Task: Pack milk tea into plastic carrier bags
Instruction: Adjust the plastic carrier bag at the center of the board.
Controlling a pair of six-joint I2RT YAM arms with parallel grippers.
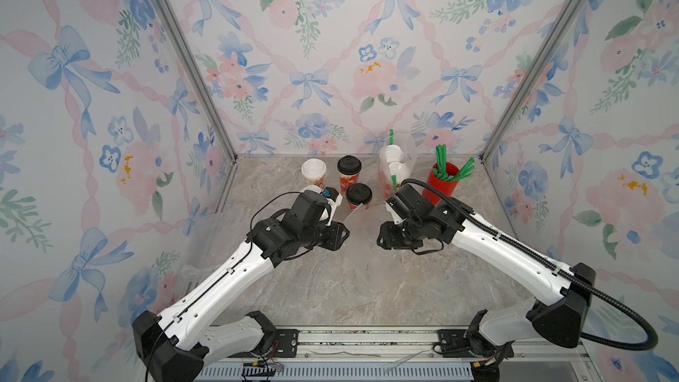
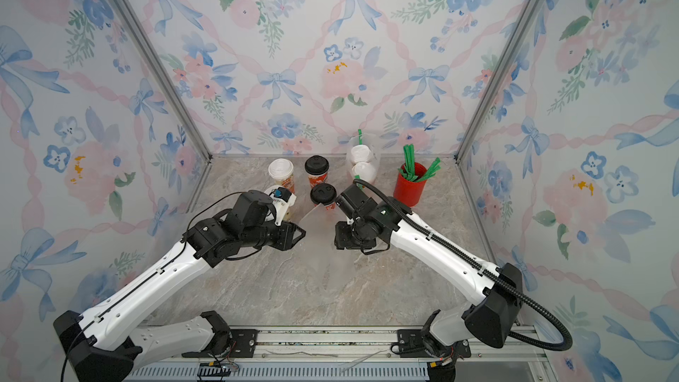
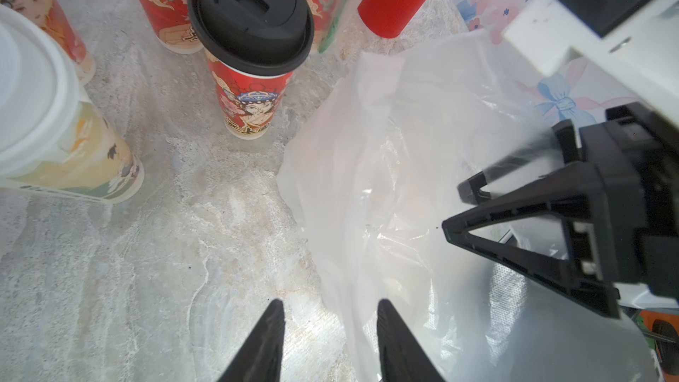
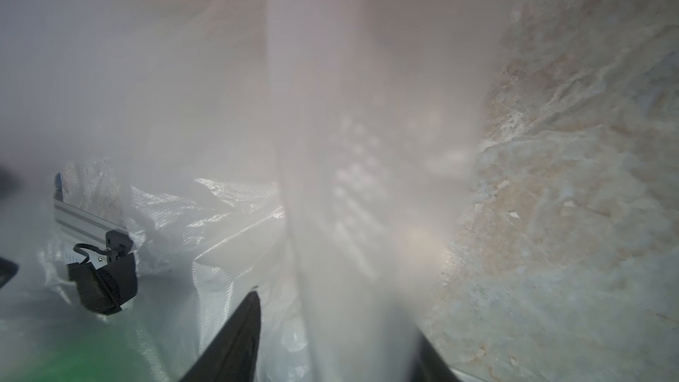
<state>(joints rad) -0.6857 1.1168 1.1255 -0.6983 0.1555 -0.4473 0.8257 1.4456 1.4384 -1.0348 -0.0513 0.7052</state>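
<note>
Left gripper (image 3: 330, 305): the two fingers are seen apart, with a clear gap; nothing is clamped.
Contact, left: the edge of the loose carrier bag (image 3: 385, 178) is seen at one finger; whether it is touched cannot be told.
Right gripper (image 3: 455, 207): the fingers are seen apart as well.
Contact, right: in the right wrist view a blurred strip of the bag's plastic hangs between the fingers, and no pinch is seen on it.
Loose carrier bag: it is found raised above the marble table (image 1: 330, 288), between the two grippers in both top views.
Packed carrier bag (image 1: 398, 167): it is placed upright at the back wall; two white-lidded cups are held in it, just beside the red straw cup (image 1: 442, 187).
Black-lidded cups: both are upright outside the bags, one (image 1: 349, 169) at the back, the other (image 1: 359, 194) just behind the loose carrier bag.
Cream cups: one (image 1: 313, 174) is placed upright beside the farther black-lidded cup; another (image 3: 55, 123) stands near the left wrist and is partly hidden by it in the top views.
</note>
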